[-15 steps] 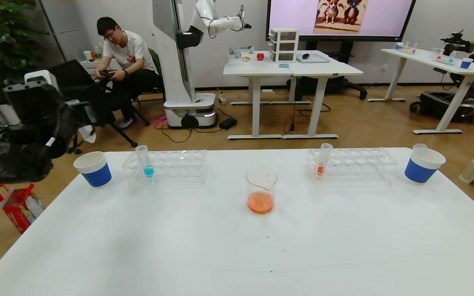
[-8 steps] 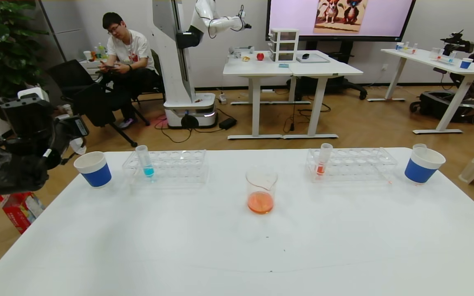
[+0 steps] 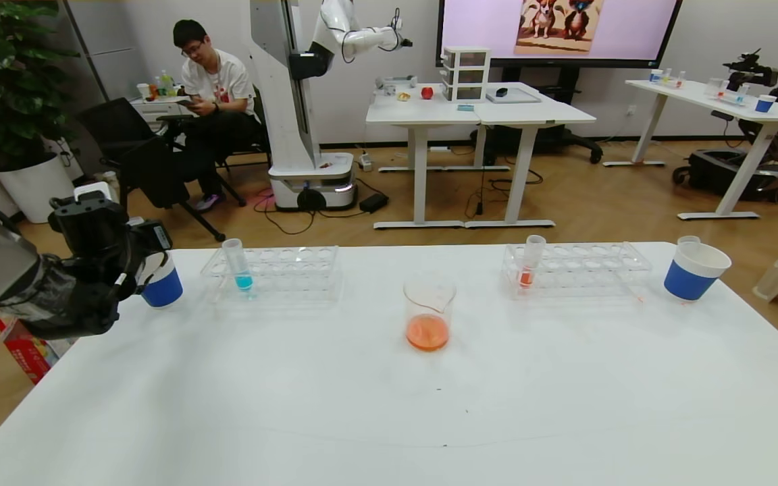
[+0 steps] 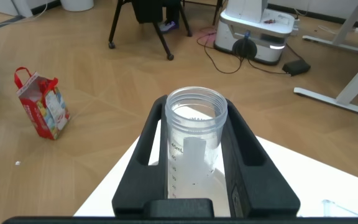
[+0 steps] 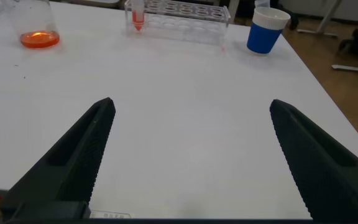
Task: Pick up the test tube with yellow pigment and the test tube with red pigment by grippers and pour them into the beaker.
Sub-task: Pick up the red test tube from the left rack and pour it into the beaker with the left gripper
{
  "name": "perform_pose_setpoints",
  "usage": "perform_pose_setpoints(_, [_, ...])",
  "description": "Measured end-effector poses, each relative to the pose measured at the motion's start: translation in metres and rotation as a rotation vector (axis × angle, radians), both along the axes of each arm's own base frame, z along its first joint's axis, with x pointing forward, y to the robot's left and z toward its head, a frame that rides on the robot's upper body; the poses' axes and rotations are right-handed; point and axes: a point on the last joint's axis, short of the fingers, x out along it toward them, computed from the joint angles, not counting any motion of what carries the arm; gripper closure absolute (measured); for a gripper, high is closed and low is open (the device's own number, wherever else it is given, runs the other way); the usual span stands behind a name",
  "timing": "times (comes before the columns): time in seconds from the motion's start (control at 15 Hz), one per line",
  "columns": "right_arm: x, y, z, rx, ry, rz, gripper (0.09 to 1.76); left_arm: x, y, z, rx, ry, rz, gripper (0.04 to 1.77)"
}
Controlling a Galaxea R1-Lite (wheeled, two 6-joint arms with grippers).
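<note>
**Head view: left hand carries an emptied tube at the far-left cup**

In the head view I have the left hand (image 3: 134, 260) at the far-left edge of the tabletop (image 3: 389, 405), covering part of the blue-and-white cup (image 3: 161, 287). The left wrist view shows it clamped on a clear test tube (image 4: 194, 140), mouth up; I see no liquid in it, so I judge this is the yellow one, already poured. The beaker (image 3: 429, 315) stands mid-tabletop with orange liquid in its base. The test tube with red pigment (image 3: 531, 262) stands in the right rack (image 3: 575, 268), at its left end; a blue-liquid tube (image 3: 237, 264) stands in the left rack (image 3: 271, 271).

The right hand (image 5: 191, 155) hangs near me over bare tabletop, fingers spread wide, holding nothing.

The red tube looks light, stiff and smooth, likely slippery; I would grip it on the upper barrel, above the rack and below the rim, and squeeze gently.

The left fingertips are hidden in the head view, and the tube's bottom is cut off in the wrist view.
</note>
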Motion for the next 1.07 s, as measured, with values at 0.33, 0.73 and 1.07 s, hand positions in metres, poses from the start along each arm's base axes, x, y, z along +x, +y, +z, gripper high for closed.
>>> perform_pose_setpoints(0.33, [0.0,0.0,0.0,0.0,0.0,0.0,0.11,0.002,0.0,-0.017,-0.006,0.042,-0.002,1.29])
perform_pose_setpoints(0.73, [0.0,0.0,0.0,0.0,0.0,0.0,0.11,0.002,0.0,-0.011,0.005,-0.017,-0.002,0.06])
perform_pose_setpoints(1.07, [0.0,0.0,0.0,0.0,0.0,0.0,0.11,0.0,-0.037,0.031,0.017,-0.07,-0.093,0.06])
